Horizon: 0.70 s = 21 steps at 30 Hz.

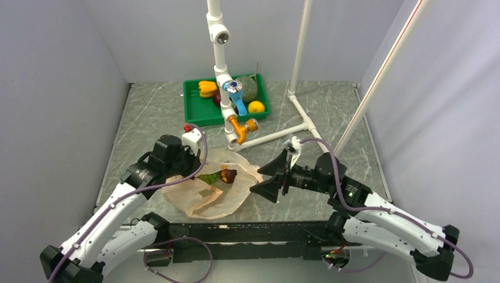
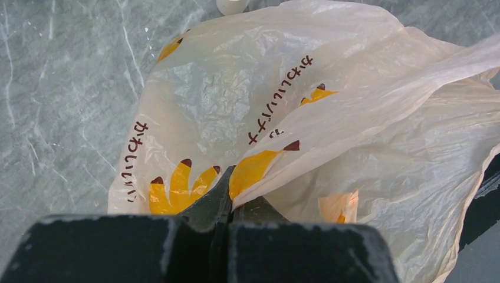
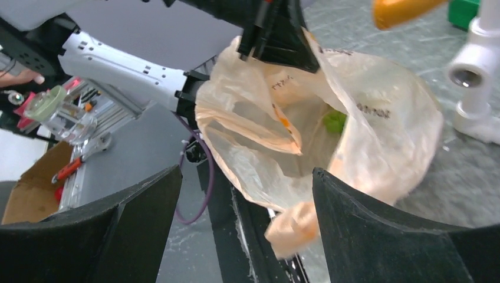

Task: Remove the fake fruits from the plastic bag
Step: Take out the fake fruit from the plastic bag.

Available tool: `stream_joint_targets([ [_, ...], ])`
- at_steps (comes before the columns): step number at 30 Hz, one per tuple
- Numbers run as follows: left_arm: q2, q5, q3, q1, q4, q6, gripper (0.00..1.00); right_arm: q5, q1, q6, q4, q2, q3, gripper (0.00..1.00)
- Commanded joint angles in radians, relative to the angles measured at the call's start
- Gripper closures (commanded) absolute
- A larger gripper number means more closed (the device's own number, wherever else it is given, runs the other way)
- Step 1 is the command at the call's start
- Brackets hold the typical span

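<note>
The peach plastic bag (image 1: 219, 194) with banana prints lies at the table's near middle, its mouth facing right. Inside it show a dark maroon fruit (image 1: 229, 175) and a green one (image 1: 209, 177); the right wrist view shows only a green bit (image 3: 335, 121). My left gripper (image 2: 232, 197) is shut on a fold of the bag's upper edge (image 2: 277, 147) and holds it up. My right gripper (image 1: 268, 180) stands open just right of the bag's mouth (image 3: 295, 135). A bag handle (image 3: 295, 227) hangs between its fingers, close to the right finger (image 3: 377, 230), with no contact visible.
A green tray (image 1: 194, 112) at the back holds a yellow pepper (image 1: 207, 88), a netted melon (image 1: 247, 88), an orange-yellow round fruit (image 1: 256, 107) and a dark one. A white pipe frame (image 1: 219, 59) stands between the tray and the bag; its foot (image 3: 477, 88) is near the bag.
</note>
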<state>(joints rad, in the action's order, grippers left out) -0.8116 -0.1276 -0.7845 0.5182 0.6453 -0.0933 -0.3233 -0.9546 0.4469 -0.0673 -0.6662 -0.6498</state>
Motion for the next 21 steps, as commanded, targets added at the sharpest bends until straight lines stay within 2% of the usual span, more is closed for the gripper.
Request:
stream_joint_targets([
  [1, -0.056, 0.011, -0.005, -0.003, -0.017, 0.003, 1.00, 0.054, -0.101, -0.097, 0.127, -0.123, -0.069, 0.16],
  [4, -0.093, -0.002, -0.008, -0.002, -0.014, 0.003, 1.00, 0.160, -0.166, -0.147, 0.153, -0.228, -0.081, 0.17],
  [9, -0.099, 0.005, -0.008, -0.002, -0.013, 0.000, 1.00, 0.282, -0.206, -0.159, 0.209, -0.436, -0.064, 0.26],
  [14, -0.100, 0.009, -0.008, -0.003, -0.013, 0.000, 1.00, 0.431, -0.228, -0.171, 0.149, -0.636, -0.172, 0.27],
  [21, -0.090, 0.004, -0.012, -0.003, -0.013, 0.001, 1.00, 0.525, -0.237, -0.189, 0.091, -0.841, -0.302, 0.25],
])
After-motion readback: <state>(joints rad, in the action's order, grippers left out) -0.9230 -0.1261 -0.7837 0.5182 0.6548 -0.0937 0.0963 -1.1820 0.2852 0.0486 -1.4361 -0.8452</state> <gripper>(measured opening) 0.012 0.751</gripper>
